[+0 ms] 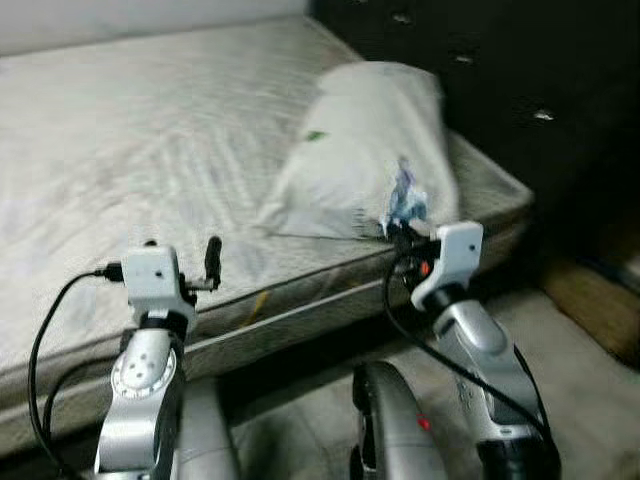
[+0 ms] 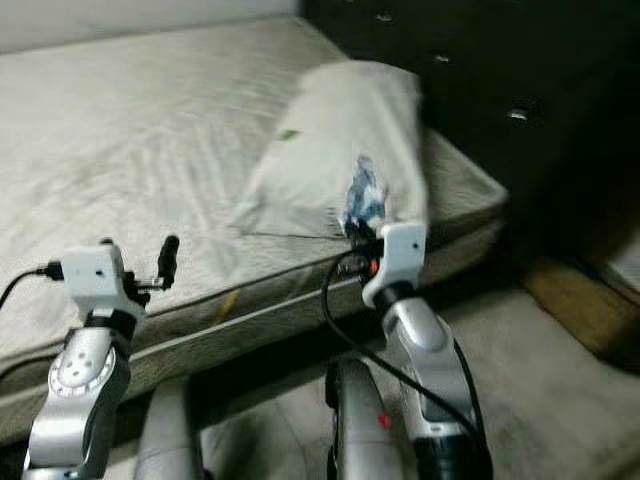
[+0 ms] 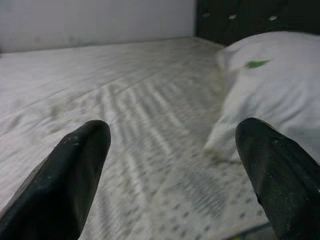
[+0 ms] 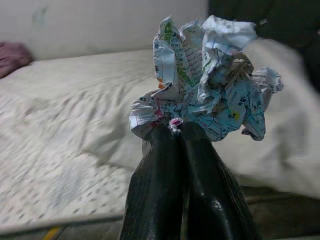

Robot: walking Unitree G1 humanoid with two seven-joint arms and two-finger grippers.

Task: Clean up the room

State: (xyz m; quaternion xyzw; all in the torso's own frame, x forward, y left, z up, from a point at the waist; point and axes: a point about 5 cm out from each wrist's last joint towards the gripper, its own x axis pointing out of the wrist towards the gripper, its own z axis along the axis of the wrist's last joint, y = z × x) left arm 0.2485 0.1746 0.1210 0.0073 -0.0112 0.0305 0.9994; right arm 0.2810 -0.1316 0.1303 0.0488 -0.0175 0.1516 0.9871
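Bedside: crumpled printed paper wad (image 4: 207, 80)

A bare, patterned mattress (image 1: 150, 170) filled the upper left of the frame, a white pillow (image 1: 370, 145) lying at its right end. A dark tufted headboard (image 1: 480, 70) stood upper right, pale wall (image 3: 95, 22) behind, grey floor (image 1: 580, 400) below.

White pillow (image 1: 372, 140), grey dotted mattress (image 1: 150, 150), multicoloured printed paper (image 4: 210, 85).

A bedroom in a home: a bare mattress (image 1: 150, 150) with a white pillow (image 1: 370, 140) on it, beside a dark tufted headboard (image 1: 480, 70).
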